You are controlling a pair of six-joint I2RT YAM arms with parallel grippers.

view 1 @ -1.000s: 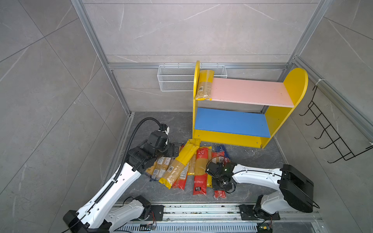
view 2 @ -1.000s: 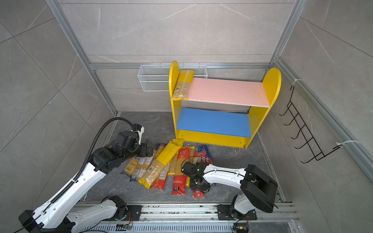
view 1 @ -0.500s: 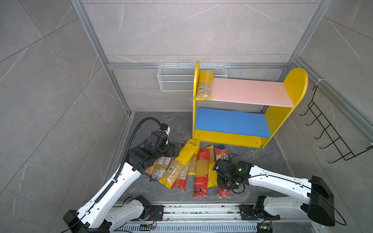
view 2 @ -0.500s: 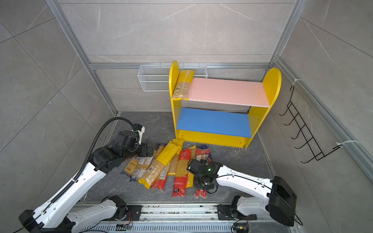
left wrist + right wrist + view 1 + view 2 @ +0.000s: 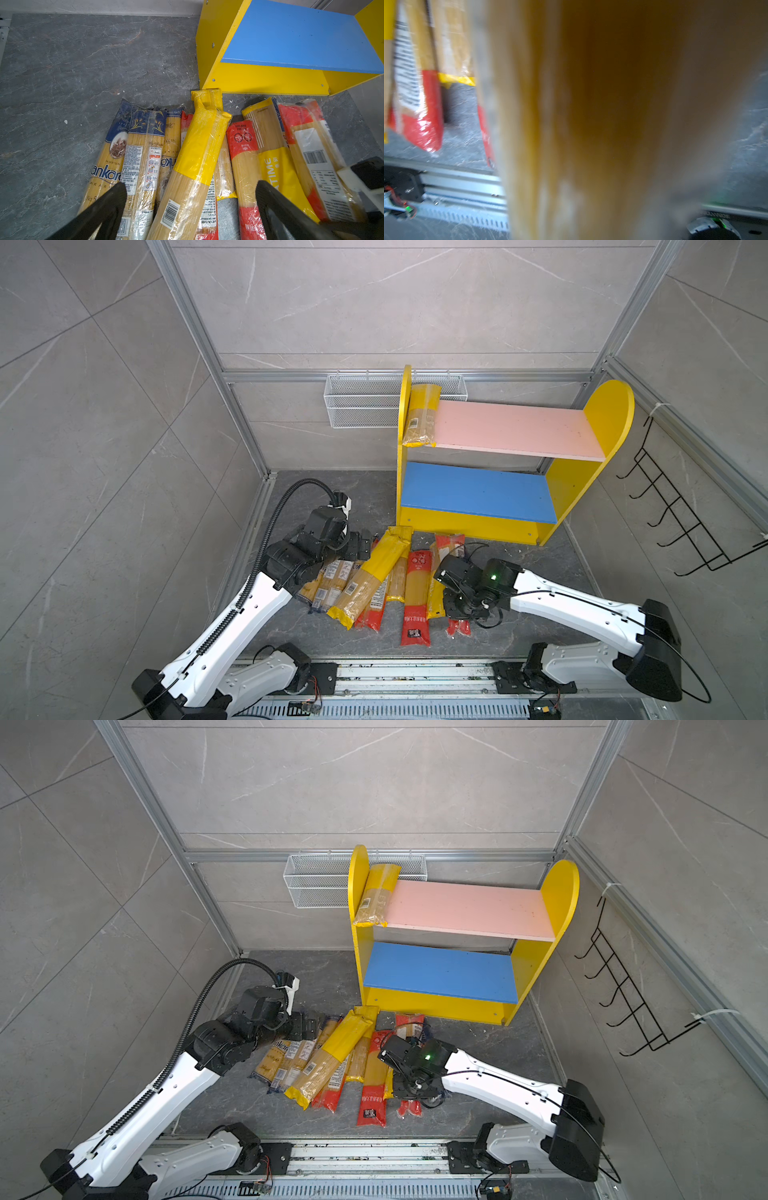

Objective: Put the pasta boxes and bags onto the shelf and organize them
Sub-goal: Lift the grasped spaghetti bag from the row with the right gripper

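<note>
While the left gripper hangs with fingers wide apart above the packets heaped at lower centre, one yellow packet lies on the shelf, at its pink board's left end. The right gripper is at the heap's right edge; a blur fills its wrist view, perhaps pasta, so its fingers' state I cannot tell.

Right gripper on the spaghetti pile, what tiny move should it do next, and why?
Probably lift straight up a little. The right gripper sits over the red-ended packet at the edge of the pile, and that packet fills the right wrist view, so it seems caught, though the fingers are hidden. The shelf has plenty of room.
</note>
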